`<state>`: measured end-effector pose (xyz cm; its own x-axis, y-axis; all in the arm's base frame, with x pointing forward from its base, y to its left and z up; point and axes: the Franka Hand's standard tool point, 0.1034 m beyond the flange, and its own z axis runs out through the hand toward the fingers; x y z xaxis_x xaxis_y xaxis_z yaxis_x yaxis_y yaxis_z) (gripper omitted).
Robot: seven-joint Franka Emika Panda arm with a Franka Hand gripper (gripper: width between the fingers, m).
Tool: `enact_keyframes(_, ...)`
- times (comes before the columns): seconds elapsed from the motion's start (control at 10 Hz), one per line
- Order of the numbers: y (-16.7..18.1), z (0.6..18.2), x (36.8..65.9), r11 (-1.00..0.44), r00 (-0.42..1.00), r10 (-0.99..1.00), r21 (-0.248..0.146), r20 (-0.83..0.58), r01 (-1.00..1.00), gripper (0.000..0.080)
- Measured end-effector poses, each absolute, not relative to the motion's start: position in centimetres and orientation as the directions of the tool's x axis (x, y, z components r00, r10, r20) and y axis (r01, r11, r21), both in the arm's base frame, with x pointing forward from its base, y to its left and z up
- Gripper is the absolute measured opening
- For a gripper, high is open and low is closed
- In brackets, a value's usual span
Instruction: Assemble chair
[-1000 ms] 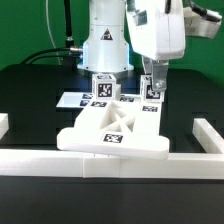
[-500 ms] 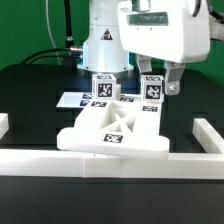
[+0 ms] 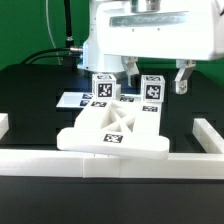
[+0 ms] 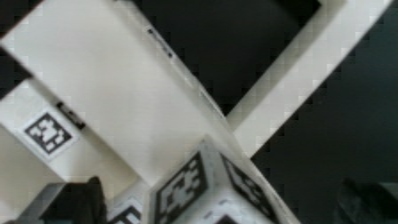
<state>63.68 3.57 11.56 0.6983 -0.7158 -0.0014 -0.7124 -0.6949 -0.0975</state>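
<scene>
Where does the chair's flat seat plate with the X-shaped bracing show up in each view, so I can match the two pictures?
Exterior view: the seat plate lies low at centre, against the border rail.
Wrist view: white chair parts cover the left and middle of the frame, seen close.
Shared landmark: a tagged block.

The chair (image 3: 113,128) rests on the black tabletop (image 3: 30,95), its seat plate (image 3: 112,134) against the white border rail (image 3: 110,162) at 6 o'clock. Two tagged blocky legs (image 3: 104,88) stand upright at the plate's 12 o'clock side. The marker board (image 3: 75,101) lies flat at the chair's 10 o'clock. The claw (image 3: 153,76) hangs above the legs, fingers (image 3: 183,78) spread apart, nothing between them. The robot base (image 3: 100,45) stands at 12 o'clock.
</scene>
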Motion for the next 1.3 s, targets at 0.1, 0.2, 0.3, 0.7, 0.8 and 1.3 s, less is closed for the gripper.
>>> enact_keyframes(0.1,3.4,11.4,63.6,-0.787,0.788,-0.615,-0.079,0.019,-0.612,0.0649)
enact_keyframes(0.2,3.3,11.4,63.6,-0.857,0.858,-0.513,-0.070,0.032,-0.510,0.0649)
enact_keyframes(0.3,3.3,11.6,63.9,-0.909,0.909,-0.416,-0.068,0.044,-0.412,0.0649)
enact_keyframes(0.7,3.2,11.7,63.9,-0.984,0.982,-0.177,-0.045,0.060,-0.175,0.0649)
enact_keyframes(0.8,3.1,11.7,63.9,-0.994,0.992,-0.109,-0.036,0.063,-0.107,0.0649)
enact_keyframes(1.3,3.6,12.5,64.6,-0.884,0.882,0.467,0.038,0.066,0.465,0.0649)
